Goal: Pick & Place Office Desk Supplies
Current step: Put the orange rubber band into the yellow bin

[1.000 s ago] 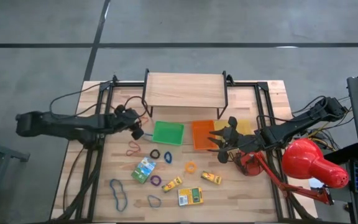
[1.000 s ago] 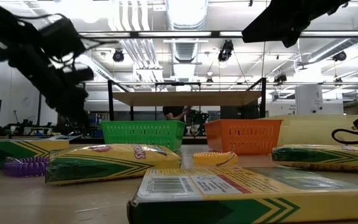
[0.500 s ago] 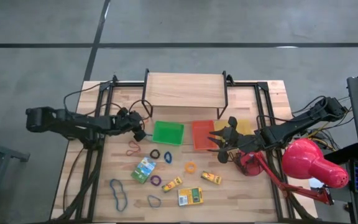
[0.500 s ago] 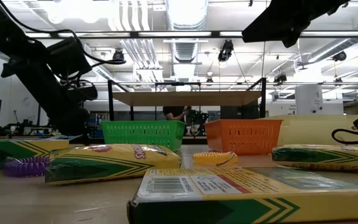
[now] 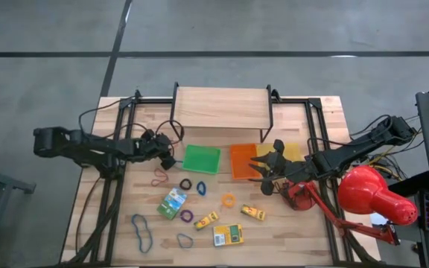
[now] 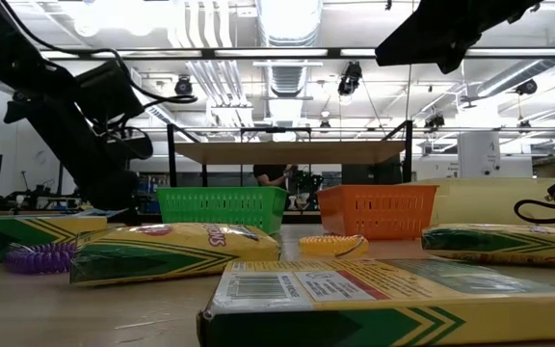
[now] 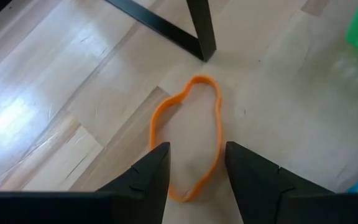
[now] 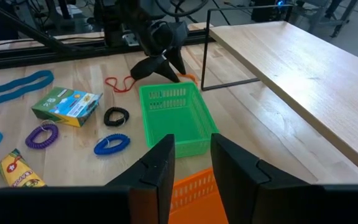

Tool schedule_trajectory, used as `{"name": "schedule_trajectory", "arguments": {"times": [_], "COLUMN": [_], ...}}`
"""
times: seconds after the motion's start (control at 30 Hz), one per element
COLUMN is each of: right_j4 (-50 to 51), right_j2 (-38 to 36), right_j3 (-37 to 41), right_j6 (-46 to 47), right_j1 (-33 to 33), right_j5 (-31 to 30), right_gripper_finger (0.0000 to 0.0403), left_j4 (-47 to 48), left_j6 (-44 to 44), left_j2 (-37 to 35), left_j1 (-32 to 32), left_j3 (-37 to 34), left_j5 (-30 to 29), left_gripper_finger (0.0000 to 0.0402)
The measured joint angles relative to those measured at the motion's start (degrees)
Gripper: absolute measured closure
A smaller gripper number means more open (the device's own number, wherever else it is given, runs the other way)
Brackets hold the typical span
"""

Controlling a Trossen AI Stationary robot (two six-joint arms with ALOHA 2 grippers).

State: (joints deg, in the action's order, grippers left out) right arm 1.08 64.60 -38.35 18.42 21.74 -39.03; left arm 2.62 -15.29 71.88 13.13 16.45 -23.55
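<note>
two wrist views give what the high view hides: left gripper (image 7: pixel 194 165) fingers apart, straddling an orange rubber band (image 7: pixel 188 140) on the table by the shelf leg; right gripper (image 8: pixel 191 163) fingers apart, empty, over the orange tray (image 8: pixel 188 193) beside the green tray (image 8: pixel 173 118). boxes and bands lie scattered mid-table (image 5: pixel 173 202). since a second ago left gripper moved down toward the table; right unchanged. low view cuts off both grippers.
</note>
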Motion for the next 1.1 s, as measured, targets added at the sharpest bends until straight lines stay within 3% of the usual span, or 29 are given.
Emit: {"name": "schedule_trajectory", "arguments": {"times": [0.33,0.5,0.77,1.1], "right_j4": [0.02,0.04,0.04,0.04], "right_j2": [0.00,0.00,0.00,0.00], "right_j3": [0.00,0.00,0.00,0.00], "right_j6": [0.00,0.00,0.00,0.00], "right_j1": [0.00,0.00,0.00,0.00], "right_j5": [0.00,-0.01,0.00,-0.01], "right_gripper_finger": [0.0314,0.0319,0.0311,0.0314], "left_j4": [-1.45,-1.70,-1.93,-1.39], "left_j6": [0.04,0.06,0.02,1.91], "left_j2": [2.42,2.36,2.42,1.09], "left_j1": [0.06,0.11,0.07,0.11], "left_j3": [0.20,0.13,0.13,0.15], "left_j5": [-0.10,1.06,2.82,4.00], "left_gripper_finger": [0.0247,0.0288,0.0388,0.0400]}}
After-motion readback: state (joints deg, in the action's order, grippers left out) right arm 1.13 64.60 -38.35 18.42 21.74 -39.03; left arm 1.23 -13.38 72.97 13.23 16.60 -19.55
